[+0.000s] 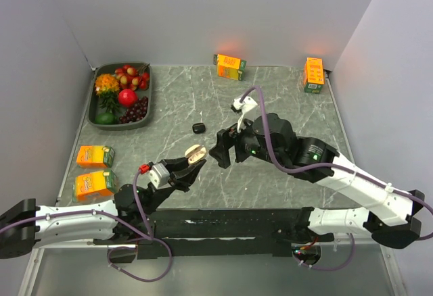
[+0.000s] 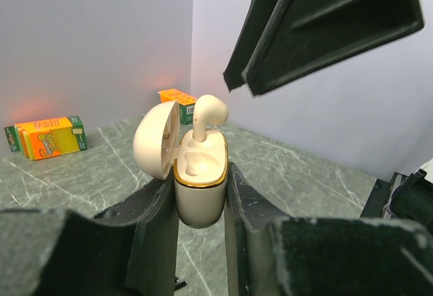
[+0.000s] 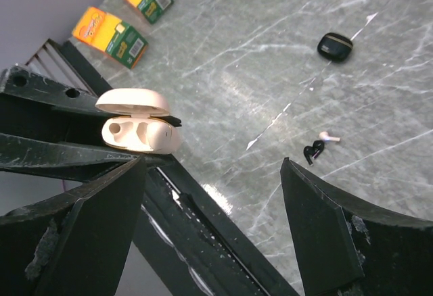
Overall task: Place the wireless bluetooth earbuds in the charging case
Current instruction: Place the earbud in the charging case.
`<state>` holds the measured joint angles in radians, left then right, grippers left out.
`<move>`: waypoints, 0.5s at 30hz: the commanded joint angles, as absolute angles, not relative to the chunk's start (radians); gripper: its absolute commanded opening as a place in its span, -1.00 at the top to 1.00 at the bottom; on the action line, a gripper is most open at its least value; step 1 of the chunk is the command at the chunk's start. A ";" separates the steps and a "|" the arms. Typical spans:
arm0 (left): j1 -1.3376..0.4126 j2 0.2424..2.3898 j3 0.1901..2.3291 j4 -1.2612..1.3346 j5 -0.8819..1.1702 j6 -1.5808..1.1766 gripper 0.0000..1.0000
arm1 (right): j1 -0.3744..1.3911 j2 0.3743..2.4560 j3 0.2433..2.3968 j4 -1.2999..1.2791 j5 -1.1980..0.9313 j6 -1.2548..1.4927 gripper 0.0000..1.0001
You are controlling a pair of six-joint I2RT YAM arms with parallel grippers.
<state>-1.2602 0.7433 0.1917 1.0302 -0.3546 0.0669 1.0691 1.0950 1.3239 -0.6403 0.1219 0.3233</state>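
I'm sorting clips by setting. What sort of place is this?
Probably a robot test bench in a lab: a marble-look table boxed in by plain grey walls, two robot arms bolted at its near edge, and props like a fruit tray and juice cartons.

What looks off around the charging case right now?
One whitish earbud stands tall out of the open cream case in the left gripper, not seated. A second whitish earbud and two black earbuds lie loose on the table.
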 commanded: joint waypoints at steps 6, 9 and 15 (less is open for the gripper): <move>-1.264 0.741 0.222 1.055 -0.331 0.058 0.98 | 1.054 1.104 1.361 -0.618 0.164 0.316 -0.73; -1.264 0.741 0.224 1.054 -0.328 0.060 0.98 | 1.054 1.132 1.377 -0.624 0.158 0.314 -0.72; -1.262 0.738 0.221 1.052 -0.330 0.057 0.98 | 1.054 1.150 1.378 -0.612 0.135 0.324 -0.71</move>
